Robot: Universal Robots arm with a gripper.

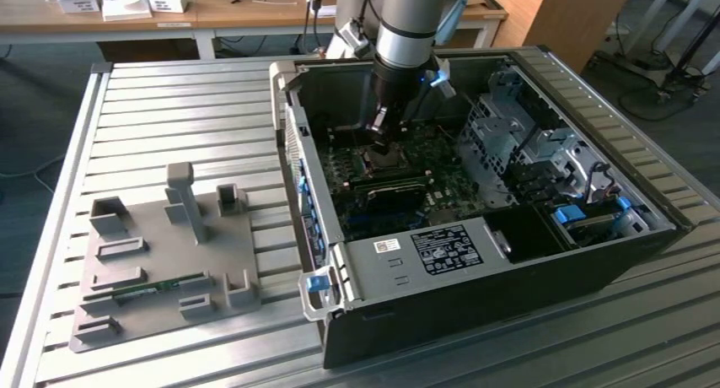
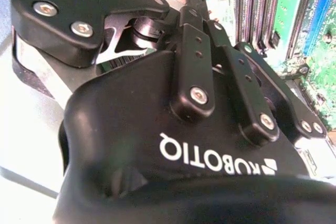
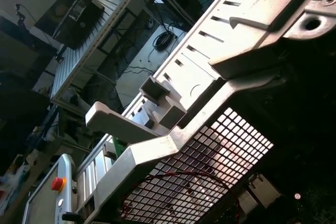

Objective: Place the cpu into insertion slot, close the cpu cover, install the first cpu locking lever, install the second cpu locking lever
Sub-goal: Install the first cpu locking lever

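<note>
One arm (image 1: 407,25), one open case (image 1: 473,261), one grey tray (image 1: 158,261), one slatted desk (image 1: 169,110).

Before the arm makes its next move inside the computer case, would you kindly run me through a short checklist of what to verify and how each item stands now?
1. Gripper is inside the open computer case, low over the motherboard: ok.
2. Gripper sits at the socket area in the exterior view: ok.
3. Cpu seated in the slot: cannot tell, the gripper hides it.
4. Cpu cover closed: cannot tell, hidden under the gripper.
5. Finger state: fully shut; the second wrist view shows the gripper body and linkages.
6. Grey fixture tray lies on the table beside the case, apart from the arm: ok.
</note>
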